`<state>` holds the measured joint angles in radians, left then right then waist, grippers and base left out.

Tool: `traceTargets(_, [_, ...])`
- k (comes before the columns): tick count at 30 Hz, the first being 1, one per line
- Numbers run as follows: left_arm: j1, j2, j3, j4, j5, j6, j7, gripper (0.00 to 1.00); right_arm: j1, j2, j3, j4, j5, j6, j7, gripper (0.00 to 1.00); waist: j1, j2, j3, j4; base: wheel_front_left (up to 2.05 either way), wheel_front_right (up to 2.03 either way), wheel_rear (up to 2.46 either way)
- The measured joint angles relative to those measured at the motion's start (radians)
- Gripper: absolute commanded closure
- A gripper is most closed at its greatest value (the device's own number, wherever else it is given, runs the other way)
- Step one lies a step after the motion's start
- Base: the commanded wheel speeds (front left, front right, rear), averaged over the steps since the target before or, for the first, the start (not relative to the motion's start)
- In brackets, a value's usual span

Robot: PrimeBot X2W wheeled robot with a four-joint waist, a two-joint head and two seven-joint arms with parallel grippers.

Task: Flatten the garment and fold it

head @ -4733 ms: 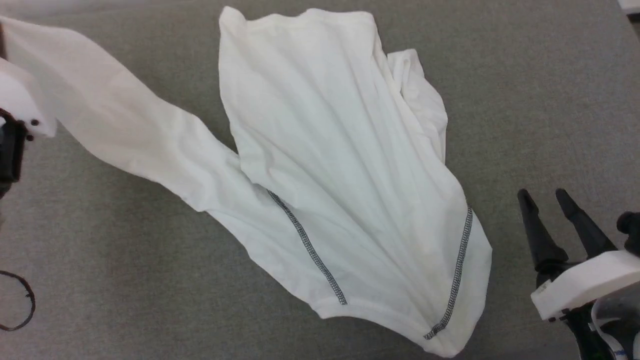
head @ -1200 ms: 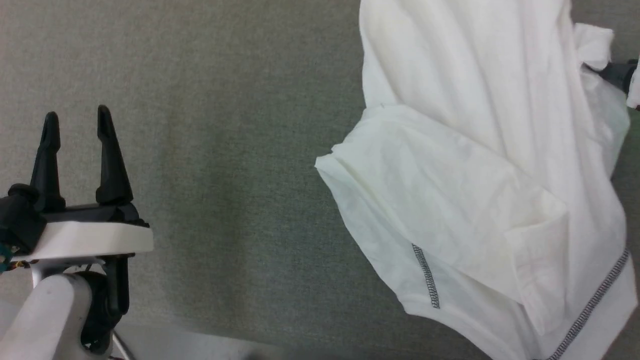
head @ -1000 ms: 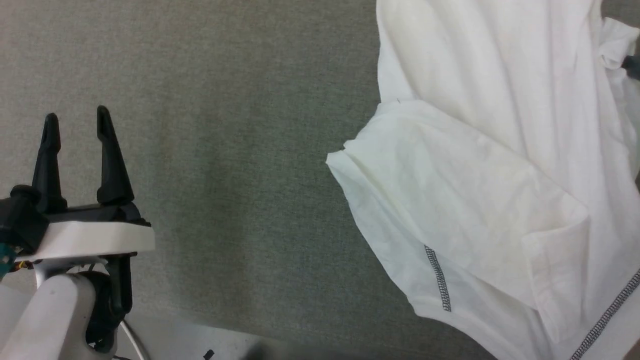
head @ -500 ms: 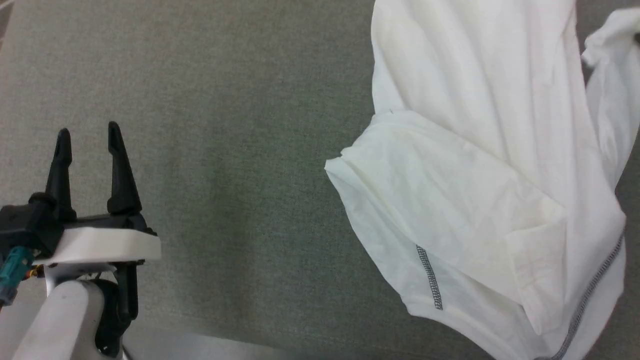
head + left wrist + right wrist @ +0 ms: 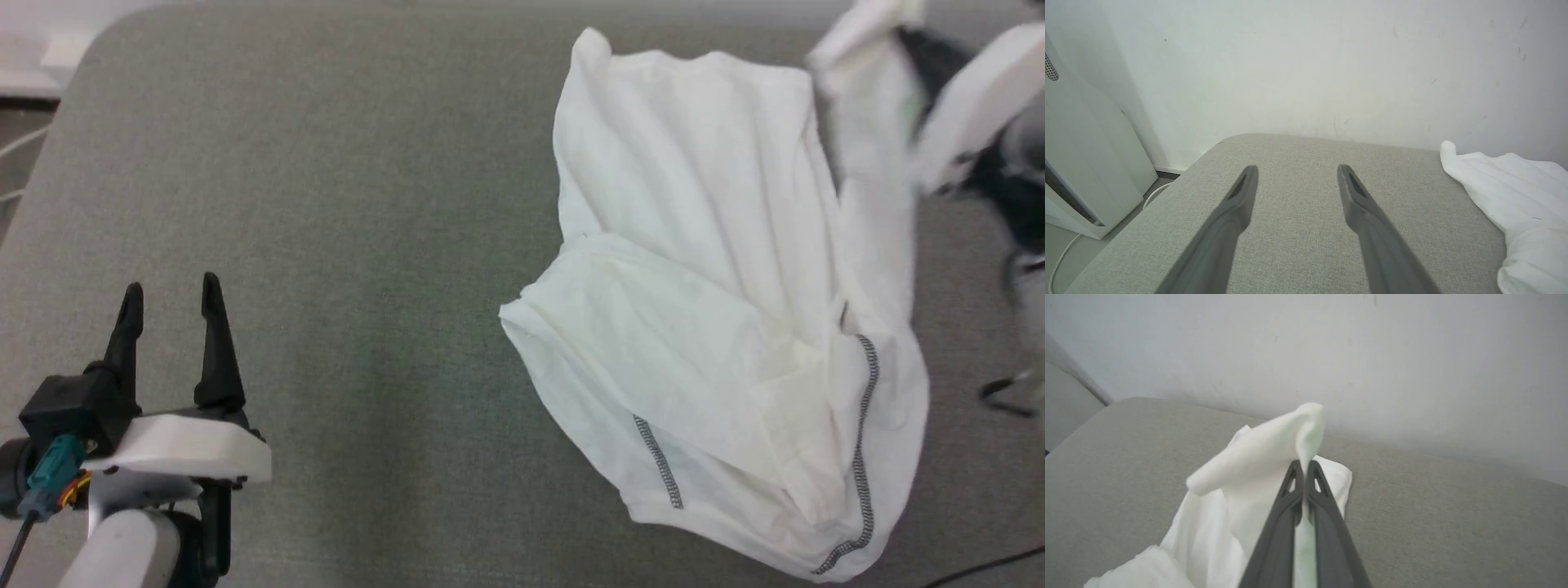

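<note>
Right gripper [image 5: 1303, 463]: jaws pressed together on a fold of thin white cloth, one sleeve [image 5: 865, 163] of the garment [image 5: 718, 327], which it holds off the grey table [image 5: 326, 245]. From this gripper the body of the garment lies below and towards the robot's left, flat on the table. The raised sleeve is the only part between the fingers. The garment's long axis runs from the far side of the table to the near side, leaning slightly rightward at the near end, so it lies roughly along the gripper's own reach and not across it.

Left gripper [image 5: 167, 294]: fingers spread, nothing between them, well apart from the garment, which lies to its right. The right arm is plainly the nearer and is the one engaged.

Judgement: the coming move turns on drawing the pinched sleeve sideways, away from or across that long axis.

Count: one garment; two grippers; two dark zigzag seams [image 5: 864, 408] visible near the garment's near end; one sleeve raised; one broad flap [image 5: 653, 327] lying folded over the body.
</note>
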<state>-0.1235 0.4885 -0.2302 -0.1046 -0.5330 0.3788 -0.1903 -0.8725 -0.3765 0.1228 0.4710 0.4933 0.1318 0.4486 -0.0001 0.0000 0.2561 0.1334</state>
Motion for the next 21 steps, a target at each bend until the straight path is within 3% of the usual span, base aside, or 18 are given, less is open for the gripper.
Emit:
traceTargets(5, [0.034,0.013,-0.005,-0.026,0.001,0.011,0.031,0.00,0.129,0.162,0.072,-0.126,0.012,0.000,0.075,1.00,-0.0001,0.0000,-0.068,-0.027,0.00,0.00,0.00])
traceTargets(6, [0.039,0.015,-0.011,-0.035,0.002,0.014,0.042,0.00,0.184,0.238,0.086,-0.153,0.017,0.000,0.098,1.00,-0.0002,0.0000,-0.089,-0.037,0.00,0.00,0.00])
traceTargets(9, [0.040,0.016,-0.018,-0.048,0.003,0.019,0.051,0.00,0.254,0.311,0.110,-0.171,0.019,0.000,0.112,1.00,-0.0002,0.0000,-0.112,-0.047,0.00,0.00,0.00])
traceTargets(21, [0.043,0.007,-0.038,-0.049,0.005,0.022,0.059,0.00,0.488,0.326,0.310,-0.177,0.133,0.000,0.099,1.00,0.0001,0.0000,-0.098,-0.023,0.00,0.00,0.00])
